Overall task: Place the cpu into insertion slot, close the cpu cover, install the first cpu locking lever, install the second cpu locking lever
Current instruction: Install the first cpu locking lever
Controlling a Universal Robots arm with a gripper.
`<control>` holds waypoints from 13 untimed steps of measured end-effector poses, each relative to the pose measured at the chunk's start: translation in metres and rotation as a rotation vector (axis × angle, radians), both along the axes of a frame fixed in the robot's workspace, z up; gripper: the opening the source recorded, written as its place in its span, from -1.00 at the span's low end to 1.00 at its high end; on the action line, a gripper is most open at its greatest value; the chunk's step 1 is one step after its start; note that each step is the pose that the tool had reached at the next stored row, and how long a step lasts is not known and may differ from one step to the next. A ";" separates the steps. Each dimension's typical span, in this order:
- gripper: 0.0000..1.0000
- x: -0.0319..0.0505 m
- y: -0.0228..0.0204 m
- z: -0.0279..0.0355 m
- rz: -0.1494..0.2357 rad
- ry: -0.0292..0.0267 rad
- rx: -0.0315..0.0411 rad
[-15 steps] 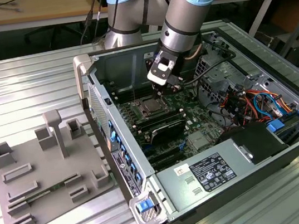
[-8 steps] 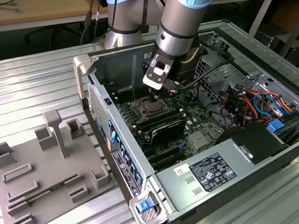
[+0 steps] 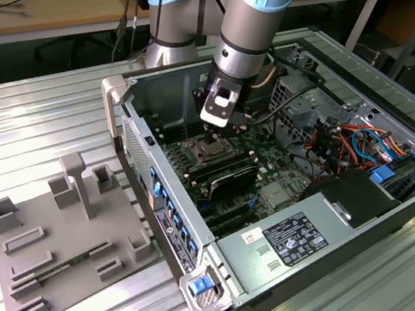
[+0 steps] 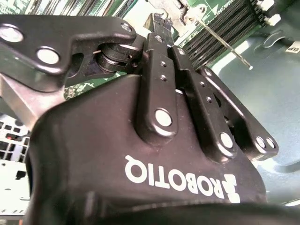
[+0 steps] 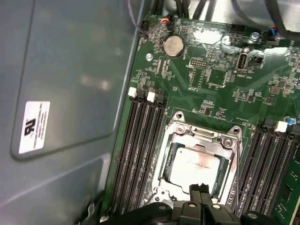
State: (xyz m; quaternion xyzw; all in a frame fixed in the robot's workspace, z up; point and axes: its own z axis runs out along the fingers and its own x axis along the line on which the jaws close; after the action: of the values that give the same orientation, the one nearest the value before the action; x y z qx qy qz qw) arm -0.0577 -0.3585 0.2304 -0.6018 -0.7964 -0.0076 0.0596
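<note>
The cpu [image 5: 193, 165] lies flat in the insertion slot [image 5: 165, 180] on the green motherboard, its silvery top showing. The cpu cover [image 5: 202, 136], a thin silver frame, is down over the chip's edges. My gripper [image 5: 199, 189] is shut with nothing between its fingers, and its tips hover at the edge of the cover, just over the chip. In the exterior view the gripper [image 3: 218, 129] hangs right above the socket and cpu [image 3: 209, 152] inside the open computer case. A thin metal locking lever [image 4: 226, 45] sticks out free beside the fingers [image 4: 158, 28] in the second wrist view.
Long black memory slots [image 5: 140, 145] run on both sides of the socket. The grey power supply box [image 3: 298, 240] and bundled cables [image 3: 346, 142] fill the case toward the exterior view's right. A grey fixture plate [image 3: 64, 239] lies on the table at the exterior view's left.
</note>
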 end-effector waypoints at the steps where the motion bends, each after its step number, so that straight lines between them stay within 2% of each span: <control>1: -0.79 0.0000 0.0000 0.0000 0.017 0.0000 0.0000; 7: -0.79 0.0000 0.0000 0.0000 0.072 0.0000 0.0001; 13: -0.79 -0.0010 -0.0007 0.0000 0.101 0.0000 0.0001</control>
State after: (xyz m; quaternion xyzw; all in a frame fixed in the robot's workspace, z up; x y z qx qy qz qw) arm -0.0588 -0.3592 0.2304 -0.5610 -0.8256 -0.0046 0.0599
